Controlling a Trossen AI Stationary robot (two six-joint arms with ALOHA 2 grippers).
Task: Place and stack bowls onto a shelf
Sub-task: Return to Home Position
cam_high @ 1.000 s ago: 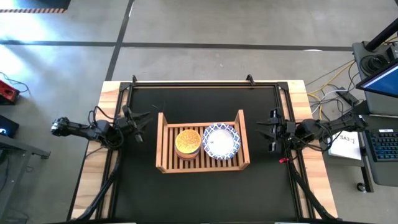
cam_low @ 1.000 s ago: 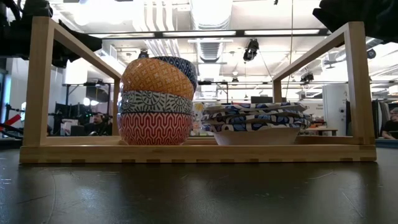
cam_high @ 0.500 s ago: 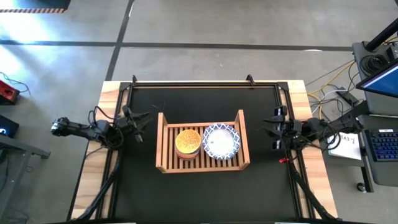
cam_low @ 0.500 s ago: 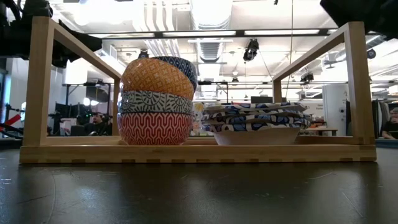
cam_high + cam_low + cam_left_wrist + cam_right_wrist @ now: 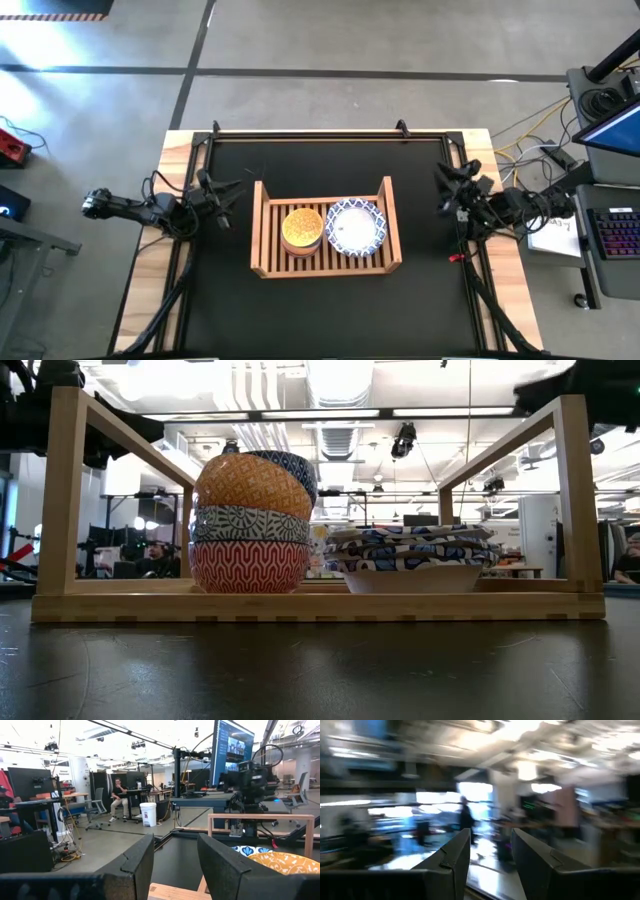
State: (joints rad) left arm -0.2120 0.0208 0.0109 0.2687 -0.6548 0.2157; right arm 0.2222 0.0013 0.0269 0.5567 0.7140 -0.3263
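Left fingers (image 5: 135,864) and right fingers (image 5: 454,854) stand apart, empty; shelf (image 5: 325,268) lies with long axis running arm to arm

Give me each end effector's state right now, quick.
Left end effector: open, holding nothing, left of the wooden shelf.
Right end effector: open, holding nothing, right of the shelf.

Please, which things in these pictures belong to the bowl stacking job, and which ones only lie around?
Job: shelf; stack of small bowls, yellow on top; stack of white bowls beside it; left gripper, open, left of the shelf; right gripper, open, right of it.
Lying about: keyboard, sheet of paper and cables, far right; red device, far left.
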